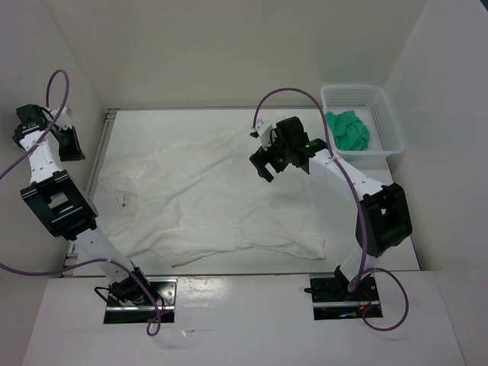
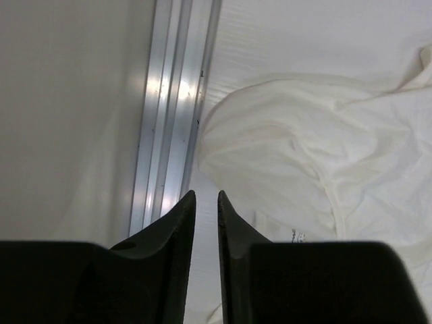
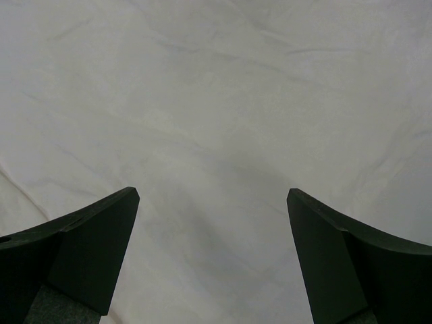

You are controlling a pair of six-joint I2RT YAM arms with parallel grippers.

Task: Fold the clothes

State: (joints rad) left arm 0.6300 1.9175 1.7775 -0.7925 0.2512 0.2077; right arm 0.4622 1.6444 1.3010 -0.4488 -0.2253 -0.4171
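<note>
T-shirt (image 1: 213,206): white and wrinkled, spread flat over most of the table (image 1: 191,122), collar toward the left edge.
left gripper (image 1: 71,149): at the left edge toward the far-left corner. In the wrist view (image 2: 206,196) the fingers are only a narrow slit apart with nothing between them.
left wrist view: tips point at the aluminium rail (image 2: 169,101) along the left edge. A rounded fold of the T-shirt (image 2: 304,155) lies just beside the rail.
right gripper (image 1: 261,168): over the shirt, right of centre toward the far edge, fingers spread wide (image 3: 212,196) and holding nothing. Only plain fabric (image 3: 216,101) shows between them.
mesh basket (image 1: 385,114): white, at the far-right corner.
green cloth (image 1: 348,130): bunched inside the basket, well apart from the shirt.
</note>
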